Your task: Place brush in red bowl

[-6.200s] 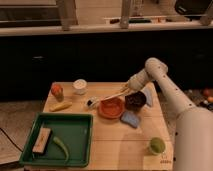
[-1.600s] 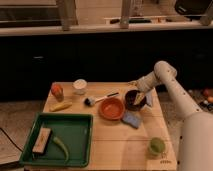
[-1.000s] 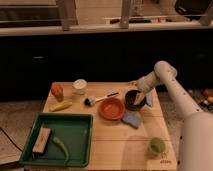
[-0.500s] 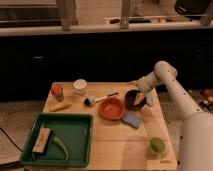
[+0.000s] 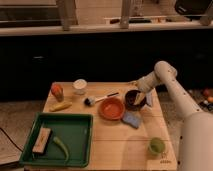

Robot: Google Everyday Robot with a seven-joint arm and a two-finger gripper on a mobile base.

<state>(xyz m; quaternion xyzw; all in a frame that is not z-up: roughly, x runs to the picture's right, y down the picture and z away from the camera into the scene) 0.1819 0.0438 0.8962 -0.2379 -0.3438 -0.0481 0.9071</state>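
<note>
The brush (image 5: 102, 98) lies flat on the wooden table, its dark bristle head at the left and its black handle end pointing right. It runs along the far left rim of the red bowl (image 5: 111, 108), outside the bowl; I cannot tell whether it touches the rim. The red bowl holds nothing. My gripper (image 5: 140, 98) hangs at the right of the smaller dark brown bowl (image 5: 133, 99), just over its rim, well apart from the brush. It holds nothing that I can see.
A blue sponge (image 5: 132, 119) lies in front of the two bowls. A green cup (image 5: 156, 146) stands front right. A white cup (image 5: 79, 86), an orange fruit (image 5: 57, 91) and a yellow item (image 5: 60, 106) sit at the left. A green tray (image 5: 75, 125) holds a block and a green pepper.
Since 6.2 s ago my gripper has moved right from over the red bowl to the dark bowl, and the brush now lies free. Nothing has moved in the last second.
</note>
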